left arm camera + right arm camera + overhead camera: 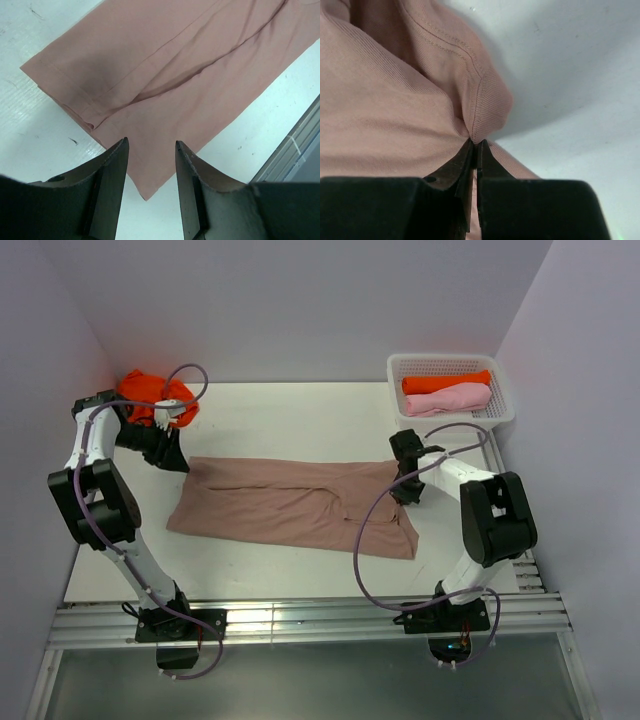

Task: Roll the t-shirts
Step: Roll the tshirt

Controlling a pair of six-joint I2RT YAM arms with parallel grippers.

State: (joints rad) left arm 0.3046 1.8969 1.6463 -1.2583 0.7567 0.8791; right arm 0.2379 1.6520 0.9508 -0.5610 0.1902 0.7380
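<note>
From above, the pinkish-brown t-shirt (290,505) is lying folded into a long flat strip across the middle of the table (290,415), not yet rolled at all. The right tool (405,485) is sitting at the strip's far right corner, and the left tool (175,455) is hanging over its far left corner. Behind the left arm a heap of orange t-shirts (150,390) is waiting unrolled. In the white basket (500,410) at the far right, a rolled orange t-shirt (445,382) and a rolled pink t-shirt (447,400) are lying side by side, so two look finished. In the left wrist view, the left tool (151,145) is standing parted with nothing between its jaws, hovering above the shirt's hemmed corner (190,65). In the right wrist view, the right tool (475,145) is pinching a raised fold of ribbed cloth (395,115), its jaws pressed together on it. By my reading, this shirt's roll is only starting, and the heap is left to do after it.
</note>
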